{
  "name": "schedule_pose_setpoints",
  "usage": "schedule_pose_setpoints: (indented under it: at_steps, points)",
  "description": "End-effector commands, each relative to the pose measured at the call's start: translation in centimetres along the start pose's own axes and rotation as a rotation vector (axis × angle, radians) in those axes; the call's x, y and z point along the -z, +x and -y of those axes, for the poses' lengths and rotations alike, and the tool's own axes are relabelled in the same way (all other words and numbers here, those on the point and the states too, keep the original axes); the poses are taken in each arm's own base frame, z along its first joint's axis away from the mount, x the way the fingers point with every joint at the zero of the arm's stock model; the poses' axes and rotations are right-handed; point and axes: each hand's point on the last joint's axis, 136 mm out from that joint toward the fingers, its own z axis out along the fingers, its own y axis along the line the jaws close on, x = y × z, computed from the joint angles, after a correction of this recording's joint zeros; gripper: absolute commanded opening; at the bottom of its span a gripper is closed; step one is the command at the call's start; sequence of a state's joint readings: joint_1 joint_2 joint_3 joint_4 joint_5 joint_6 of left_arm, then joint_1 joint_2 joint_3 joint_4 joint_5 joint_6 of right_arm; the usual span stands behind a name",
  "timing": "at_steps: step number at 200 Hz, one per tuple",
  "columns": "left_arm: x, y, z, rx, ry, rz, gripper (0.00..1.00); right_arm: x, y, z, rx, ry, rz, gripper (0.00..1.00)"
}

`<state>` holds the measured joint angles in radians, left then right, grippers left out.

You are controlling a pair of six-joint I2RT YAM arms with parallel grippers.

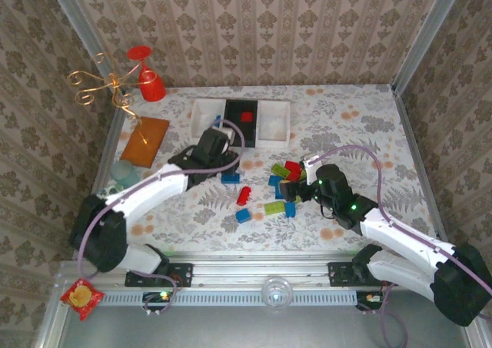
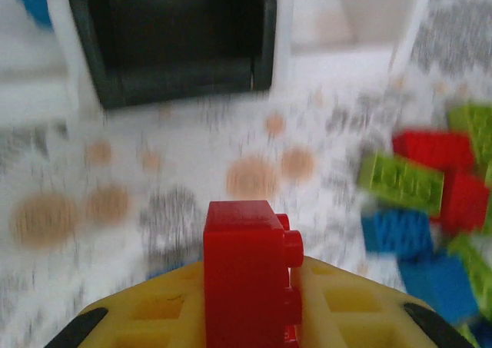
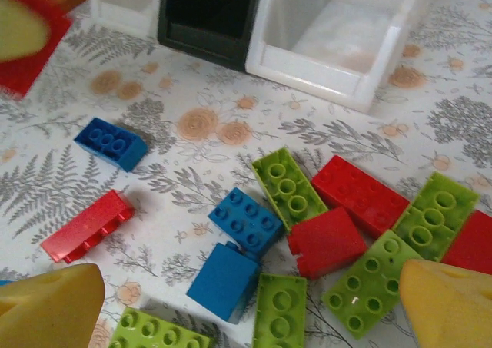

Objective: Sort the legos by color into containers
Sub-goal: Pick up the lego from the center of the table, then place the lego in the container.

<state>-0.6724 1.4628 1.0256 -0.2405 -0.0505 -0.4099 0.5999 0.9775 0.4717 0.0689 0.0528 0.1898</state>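
Observation:
My left gripper [image 2: 254,302] is shut on a red lego [image 2: 242,240], held on edge between yellow fingers [image 2: 138,317] above the table in front of the black bin [image 2: 173,41]. From above, this gripper [image 1: 219,143] hovers just before the three bins: white [image 1: 204,114] holding a blue brick, black [image 1: 254,125] holding a red brick [image 1: 246,117], white [image 1: 273,123]. My right gripper [image 3: 250,309] is open above the pile of red, blue and lime legos: blue [image 3: 246,221], red [image 3: 327,240], green [image 3: 288,187]. From above, it [image 1: 294,190] sits at the pile.
Loose bricks lie left of the pile: blue [image 1: 230,177], red [image 1: 244,195], blue [image 1: 243,215]. An orange-brown board [image 1: 145,140], a red cup [image 1: 151,87] and a gold wire stand [image 1: 108,83] occupy the back left. Patterned walls enclose the table.

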Motion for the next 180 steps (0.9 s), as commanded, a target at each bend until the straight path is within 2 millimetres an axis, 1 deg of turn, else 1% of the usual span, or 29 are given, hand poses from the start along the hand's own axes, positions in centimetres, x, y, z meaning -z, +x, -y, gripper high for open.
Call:
schedule_pose_setpoints:
  at_steps: [1,10,25,29,33,52,56,62,82,106,115,122,129,139,152,170,172,180]
  points:
    - [-2.9,-4.9,-0.7,-0.045,-0.017,0.085,0.29,-0.2,0.0,-2.0,0.016,-0.072,0.019,1.0]
    - [-4.3,-6.5,-1.1,-0.047,-0.031,0.1,0.28,-0.2,0.0,-2.5,0.038,-0.081,0.018,1.0]
    - [-6.8,-8.6,-2.0,-0.047,-0.054,0.102,0.29,-0.2,0.0,-2.9,0.057,-0.081,0.023,1.0]
    - [-7.8,-8.7,-2.5,-0.047,-0.064,0.09,0.28,-0.1,0.0,-2.9,0.059,-0.079,0.025,1.0]
    - [-8.3,-9.4,-2.6,-0.05,-0.07,0.092,0.29,-0.1,0.0,-2.9,0.058,-0.077,0.028,1.0]
    - [-11.3,-10.8,-3.8,-0.076,-0.119,0.077,0.29,0.0,-0.1,-2.9,0.056,-0.077,0.038,1.0]
    - [-11.6,-11.4,-4.1,-0.083,-0.135,0.082,0.3,0.0,-0.1,-2.9,0.058,-0.077,0.04,1.0]
    - [-12.3,-11.7,-4.4,-0.098,-0.153,0.076,0.3,0.0,-0.1,-2.9,0.058,-0.077,0.04,1.0]
    - [-14.4,-12.5,-5.9,-0.14,-0.226,0.055,0.31,0.0,0.0,-2.9,0.064,-0.07,0.038,1.0]
    - [-15.9,-13.7,-6.7,-0.155,-0.245,0.051,0.36,0.2,-0.1,-2.5,0.07,-0.047,0.045,1.0]
    - [-16.1,-14.0,-6.7,-0.164,-0.255,0.046,0.39,0.2,0.0,-2.3,0.073,-0.04,0.043,1.0]
    - [-16.0,-14.5,-6.6,-0.169,-0.257,0.048,0.45,0.2,0.0,-2.3,0.074,-0.037,0.044,1.0]
    - [-15.7,-14.9,-6.6,-0.17,-0.262,0.051,0.5,0.2,0.1,-2.2,0.075,-0.034,0.044,1.0]
    - [-15.0,-15.3,-6.3,-0.172,-0.26,0.056,0.55,0.1,0.1,-2.1,0.075,-0.03,0.042,1.0]
    - [-13.3,-15.5,-5.5,-0.179,-0.25,0.065,0.59,0.2,0.1,-2.1,0.079,-0.025,0.043,1.0]
    - [-10.1,-14.3,-3.8,-0.212,-0.235,0.083,0.63,0.3,0.1,-1.8,0.081,-0.013,0.046,1.0]
    - [-9.5,-14.4,-3.4,-0.215,-0.23,0.095,0.63,0.3,0.0,-1.8,0.081,-0.012,0.047,1.0]
    - [-8.2,-12.8,-2.6,-0.223,-0.207,0.093,0.64,0.3,0.0,-1.7,0.083,-0.004,0.049,1.0]
